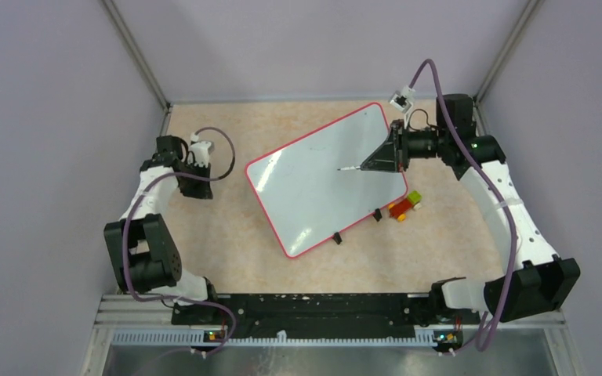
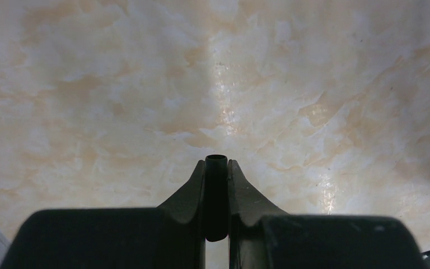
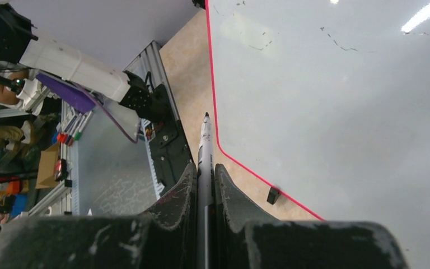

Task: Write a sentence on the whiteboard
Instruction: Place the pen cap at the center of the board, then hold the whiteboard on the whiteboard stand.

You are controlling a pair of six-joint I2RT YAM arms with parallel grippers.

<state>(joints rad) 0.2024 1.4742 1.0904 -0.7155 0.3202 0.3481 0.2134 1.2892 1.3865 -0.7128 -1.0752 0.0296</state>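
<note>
A large glossy white whiteboard with a thin red frame [image 1: 313, 196] lies skewed across the middle of the marbled beige table [image 1: 227, 258]. The right gripper [image 1: 370, 164], jaws clamped narrow on a slim white marker [image 1: 350, 168], aims the tip over the board's far half; it does not touch the board. No readable sentence shows, only faint scattered marks [image 3: 336, 42]. The left gripper [image 2: 216, 168], near the table's left edge, pinches a small dark tube [image 2: 216, 193]. Nothing pins the board, so writing pressure could slide it toward the red, yellow and green blocks [image 1: 404, 206] just beside its right edge. Open table lies left of the board.
</note>
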